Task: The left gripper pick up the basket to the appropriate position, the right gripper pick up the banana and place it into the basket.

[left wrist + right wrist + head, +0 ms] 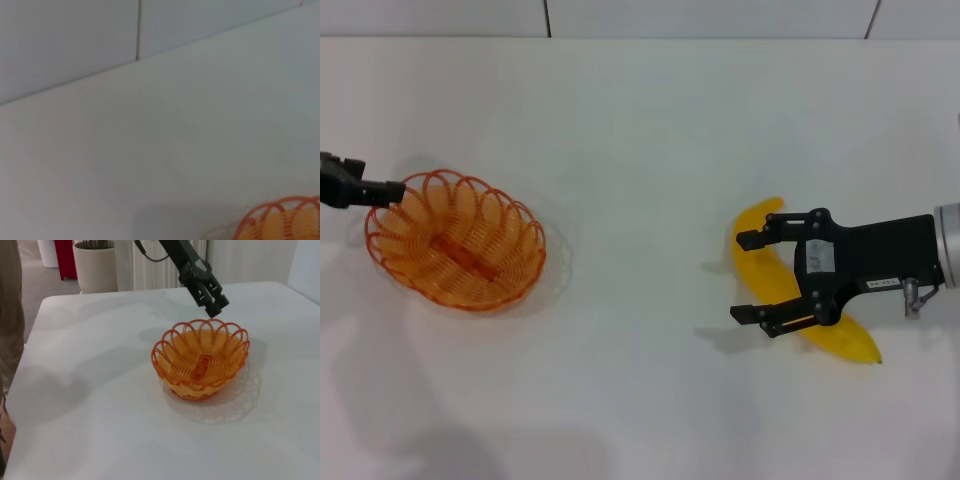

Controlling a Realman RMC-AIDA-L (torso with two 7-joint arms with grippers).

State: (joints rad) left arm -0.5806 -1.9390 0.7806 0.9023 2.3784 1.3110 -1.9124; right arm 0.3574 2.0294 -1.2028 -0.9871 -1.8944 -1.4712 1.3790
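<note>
A: We see the banana (772, 281) lying on the white table (640, 150) on our right side — its long axis runs diagonally, 1 tip toward the far middle, the other toward our near right. It is bright yellow, smooth, unpeeled.

B: Our right gripper (752, 277) hovers above its middle, 2 fingers spread wide, nothing clamped.

A: The basket (455, 240) sits well apart on our left — orange wire loops, scalloped rim, long axis slanting.

B: Our left gripper (215, 304) is at its far-left rim; it is open, not clamped.
</note>
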